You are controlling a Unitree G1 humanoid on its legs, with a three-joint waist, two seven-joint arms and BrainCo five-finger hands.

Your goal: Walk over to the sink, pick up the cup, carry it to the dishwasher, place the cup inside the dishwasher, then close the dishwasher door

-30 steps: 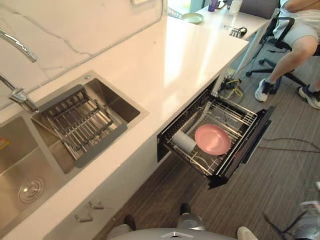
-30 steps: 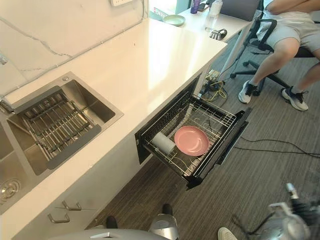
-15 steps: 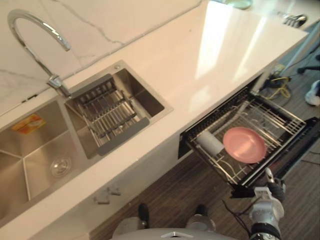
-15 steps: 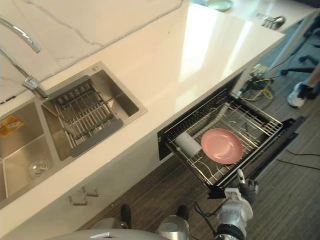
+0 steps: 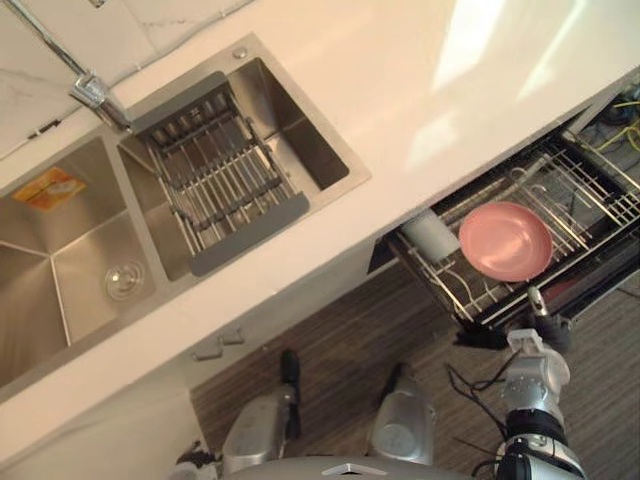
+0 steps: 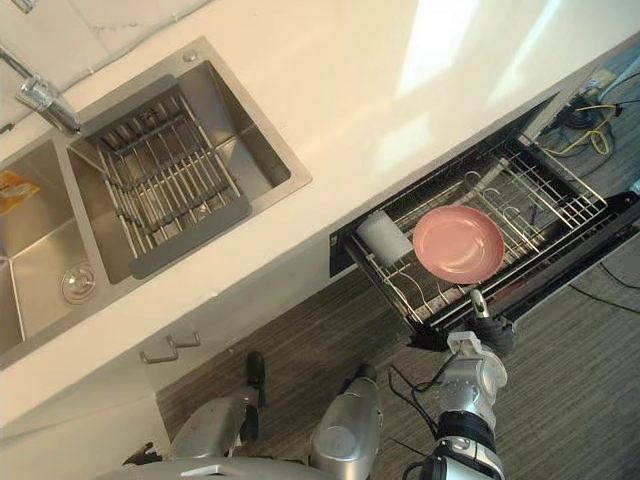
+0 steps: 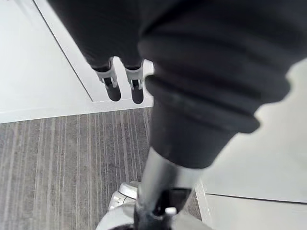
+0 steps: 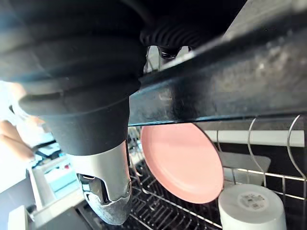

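Observation:
The white cup lies on its side in the wire rack of the open dishwasher drawer, next to a pink plate. In the right wrist view the cup and the plate sit just past the drawer's dark front edge. My right hand is at that front edge near its corner, open, with one finger pointing up against it and nothing held. My left hand hangs over the floor beside white cabinets, fingers relaxed and empty.
A double steel sink with a grey drain rack is set in the pale counter, with the faucet base behind it. Cabinet handles are below. Yellow cables lie on the dark floor beyond the drawer.
The camera has tilted down and the whole scene has shifted. My right hand has moved down and across to the drawer's front edge. Cup and plate lie as before.

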